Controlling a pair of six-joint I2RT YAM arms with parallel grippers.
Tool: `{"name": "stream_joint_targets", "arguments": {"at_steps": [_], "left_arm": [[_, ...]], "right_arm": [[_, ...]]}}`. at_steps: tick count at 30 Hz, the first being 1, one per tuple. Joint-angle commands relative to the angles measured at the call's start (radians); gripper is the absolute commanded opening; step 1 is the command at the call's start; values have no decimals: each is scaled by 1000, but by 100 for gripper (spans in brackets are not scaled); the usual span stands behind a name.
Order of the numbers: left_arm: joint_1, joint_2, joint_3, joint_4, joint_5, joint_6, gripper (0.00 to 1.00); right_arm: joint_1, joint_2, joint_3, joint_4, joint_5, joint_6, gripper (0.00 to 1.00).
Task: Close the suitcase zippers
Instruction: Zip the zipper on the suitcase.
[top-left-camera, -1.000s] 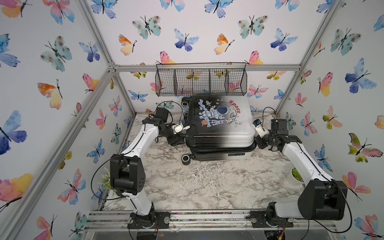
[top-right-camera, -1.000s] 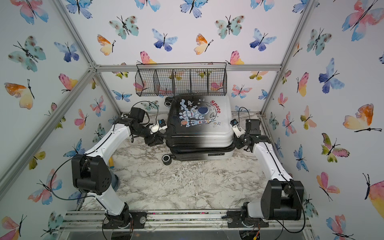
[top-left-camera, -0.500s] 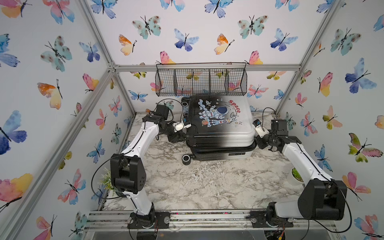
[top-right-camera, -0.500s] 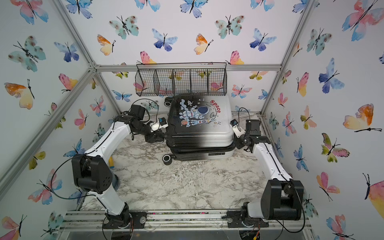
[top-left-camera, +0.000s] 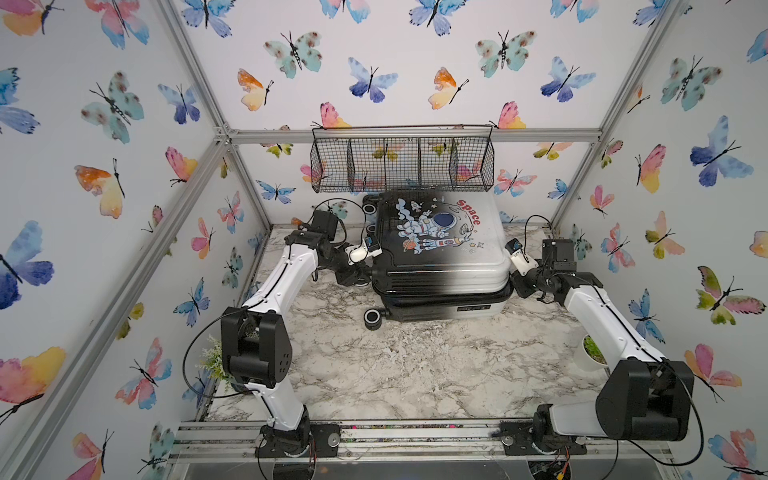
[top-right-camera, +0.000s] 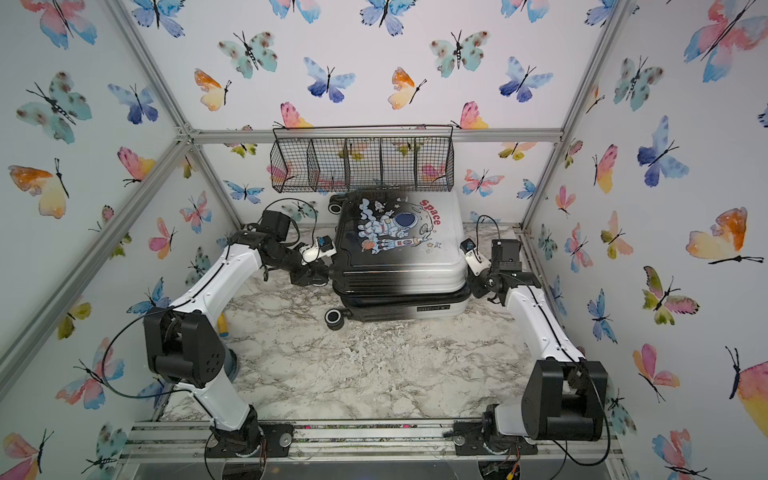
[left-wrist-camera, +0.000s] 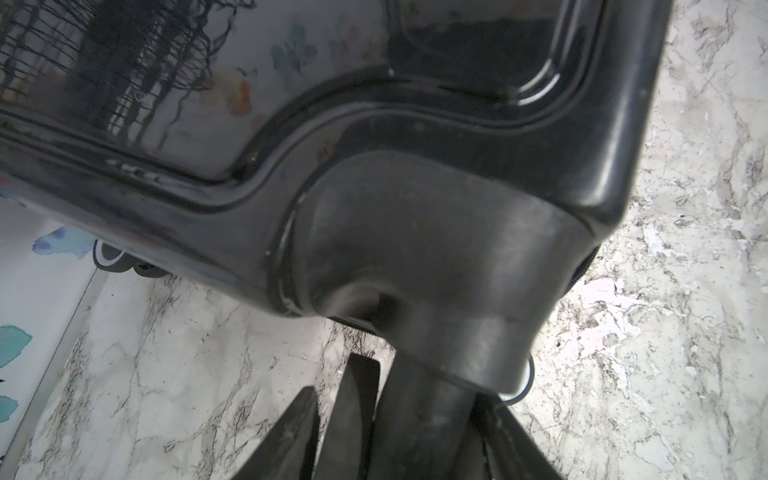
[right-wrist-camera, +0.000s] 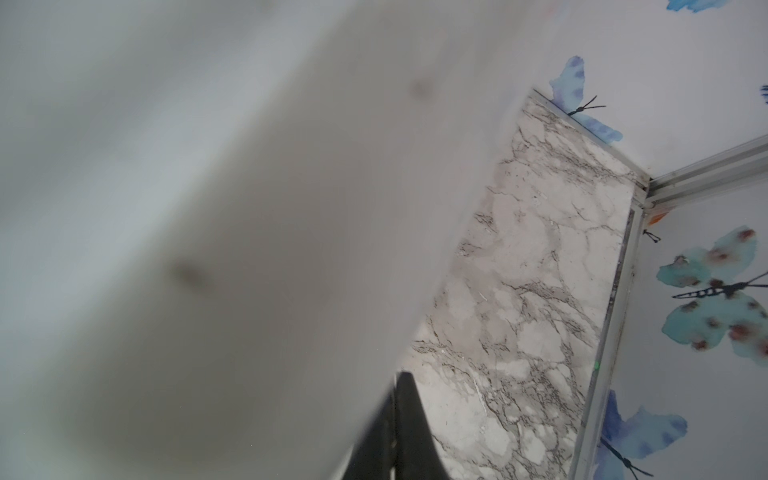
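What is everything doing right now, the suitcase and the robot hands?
suitcase, lying flat, picture side up, halves together.
zippers, cannot tell if zipped.
left hand, fingers apart around a corner wheel; grip unclear.
right hand, shut, beside the case's white end.

Right at the left gripper (top-left-camera: 355, 277), the suitcase (left-wrist-camera: 415, 124) shell is hard black plastic, mirror-glossy, throwing back mesh and butterflies. The caster (left-wrist-camera: 415, 257) between its fingers (left-wrist-camera: 357, 399) is duller stuff: matt grey-black plastic, faintly scuffed. Under that gripper lies the table (left-wrist-camera: 665, 332), a marble-look top, smooth with a low sheen. Over by the right gripper (top-left-camera: 519, 286) the shell is pale and smooth, too blurred close up to say more; in both top views it shines softly along its ribs. Above both grippers, the basket (top-left-camera: 401, 166) is thin black wire mesh. The frame (top-left-camera: 415, 135) bars are bare metal, matt. Arms (top-left-camera: 286, 274): glossy white covers, matt black joints. Walls (top-left-camera: 124, 208): flat matt print.
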Motion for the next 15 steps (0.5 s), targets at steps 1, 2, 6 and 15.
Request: {"name": "stream_joint_targets", "arguments": {"at_steps": [1,2,6,15], "left_arm": [[10,41,-46,-50,-97,-20,62],[13,44,-42,-51,-101,-19,63],[14,61,-18,-69,-98,-19,65],[13,67,-30,-76,-80,-19,47]], "right_arm": [[4,-16,18,80,-13,-10,3],[4,-13,21,78,-13,-9,3],[3,-3,38,73,10,-12,3],[4,18,59,69,13,-16,3]]}}
